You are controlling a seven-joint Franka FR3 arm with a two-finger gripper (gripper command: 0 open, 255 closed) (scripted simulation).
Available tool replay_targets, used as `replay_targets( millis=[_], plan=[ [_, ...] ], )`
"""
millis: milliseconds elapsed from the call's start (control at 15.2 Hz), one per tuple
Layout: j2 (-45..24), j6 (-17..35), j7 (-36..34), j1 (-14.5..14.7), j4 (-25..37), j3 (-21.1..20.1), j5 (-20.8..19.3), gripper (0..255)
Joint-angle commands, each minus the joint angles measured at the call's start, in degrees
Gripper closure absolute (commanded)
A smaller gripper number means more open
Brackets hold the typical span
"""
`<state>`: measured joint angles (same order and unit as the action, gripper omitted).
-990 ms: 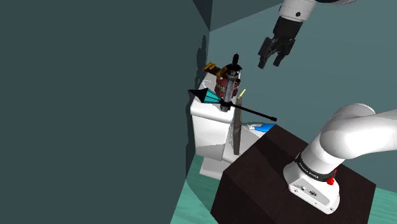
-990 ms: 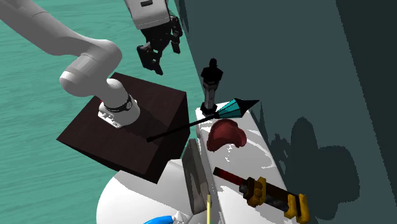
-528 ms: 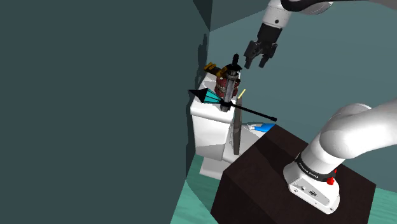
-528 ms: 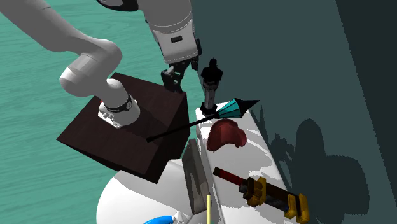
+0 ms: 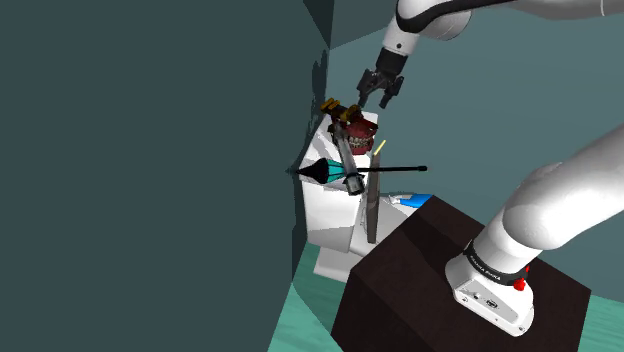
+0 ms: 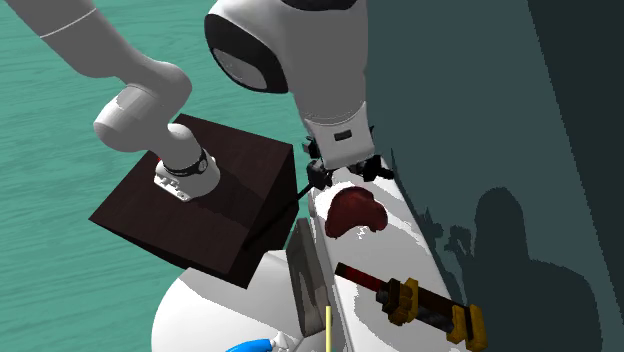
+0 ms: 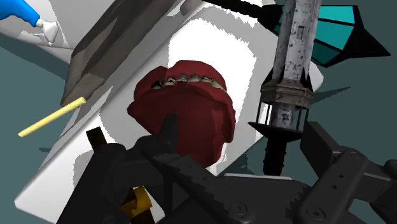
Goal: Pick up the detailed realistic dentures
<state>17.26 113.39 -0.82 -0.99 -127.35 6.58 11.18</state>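
White cistern lid (image 6: 402, 248) carries the dark red dentures (image 7: 184, 118), just below my gripper (image 5: 376, 95), whose fingers stand wide apart, touching nothing. Judged light, rigid and lumpy; I would clamp across the gum flanks, clear of the teeth.

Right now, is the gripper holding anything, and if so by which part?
Nothing is held. The gripper is open just above the dark red dentures, its fingers apart and not clasping them.
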Motion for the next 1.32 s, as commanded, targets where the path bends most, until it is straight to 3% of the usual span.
replay_targets(
  millis=[0,594,1188,1254],
  plan=[
    [-4.37,0.46,1.67,0.03,2.07,1.06,1.44,0],
    [-25.01,2.92,7.98,-0.98,17.35,3.22,9.85,0],
    [-27.27,7.81,10.04,-1.02,14.38,2.9,11.29,0],
    [-27.16,7.88,10.02,-0.99,14.21,2.89,11.28,255]
  ],
)
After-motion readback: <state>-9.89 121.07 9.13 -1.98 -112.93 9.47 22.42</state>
